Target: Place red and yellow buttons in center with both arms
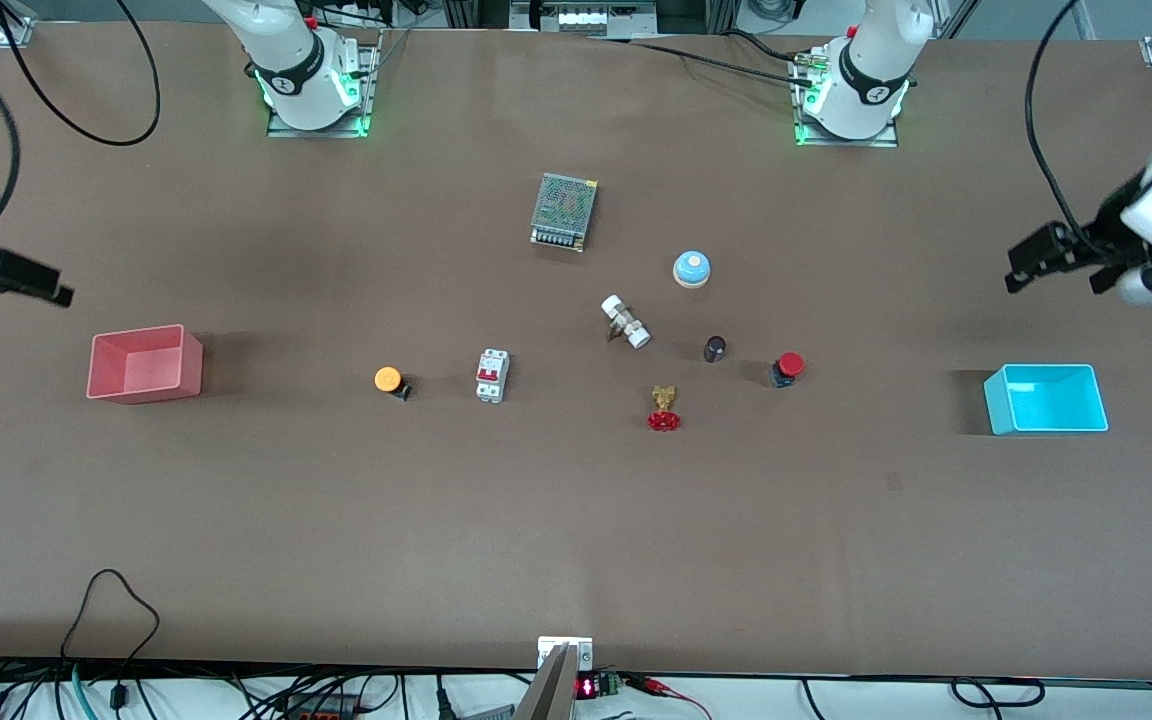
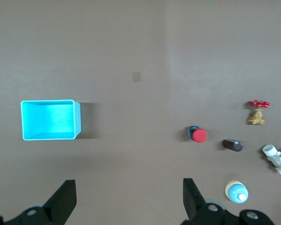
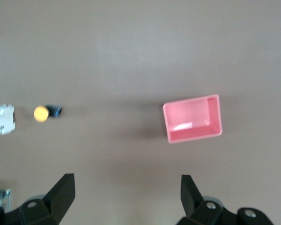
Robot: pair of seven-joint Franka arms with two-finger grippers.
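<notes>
The red button (image 1: 788, 367) has a small dark cylinder (image 1: 714, 348) close beside it. The yellow button (image 1: 389, 380) has bare table around it, with the white breaker (image 1: 492, 375) near.

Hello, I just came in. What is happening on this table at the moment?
Nothing is being handled yet. Both arms are moving, raised, with empty grippers. The left gripper is open above the table's edge near the blue bin. The right gripper is open near the pink bin. The red button lies on its side, untouched, toward the left arm's end. The yellow button lies toward the right arm's end, beside a white circuit breaker. Neither has been picked up.
</notes>
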